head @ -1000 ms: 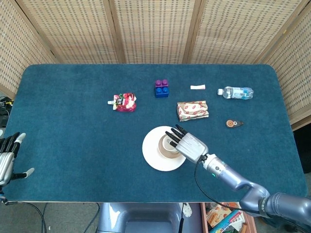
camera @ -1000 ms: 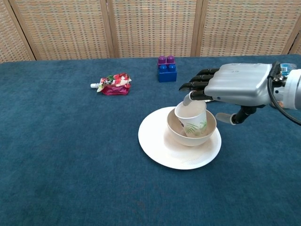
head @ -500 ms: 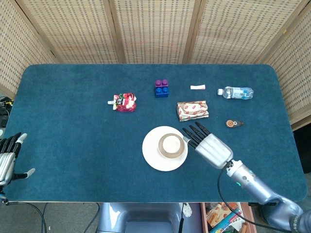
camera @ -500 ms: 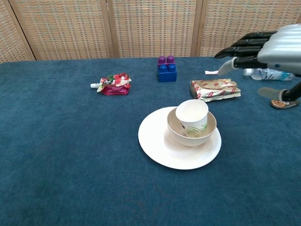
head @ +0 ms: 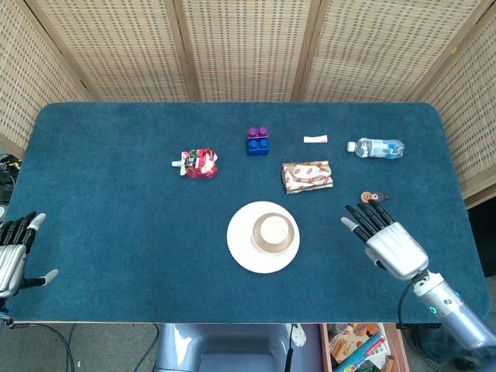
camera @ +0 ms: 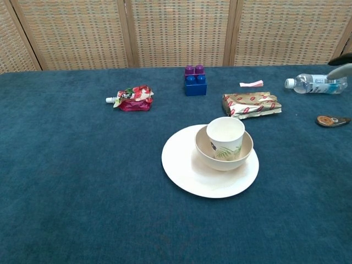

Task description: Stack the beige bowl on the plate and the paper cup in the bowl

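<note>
The right hand [head: 390, 242] has pulled back from beside the stack — half a second ago it lay just next to the plate's right rim, and it now sits well apart from it, toward the right front of the bench [head: 116, 209]. In the chest view only a fingertip shows at the right edge. Its fingers [head: 364, 218] are spread and straight, pointing up the bench toward the small orange-and-black thing [head: 373, 198], and it holds nothing. The left hand [head: 14, 252] has not moved: it stays at the left front corner, fingers apart, empty.

The stack is unchanged. The plate [camera: 181, 165] lies flat near the middle of the bench, the beige bowl [camera: 245, 151] sits on it right of the plate's centre, and the paper cup [camera: 225, 136] stands in the bowl — mouth up, its long axis close to vertical with a slight lean, rim above the bowl's rim.

Behind lie a red pouch [head: 200, 163], a purple-and-blue block [head: 258, 142], a snack packet [head: 307, 176] and a water bottle [head: 376, 147] on its side.
</note>
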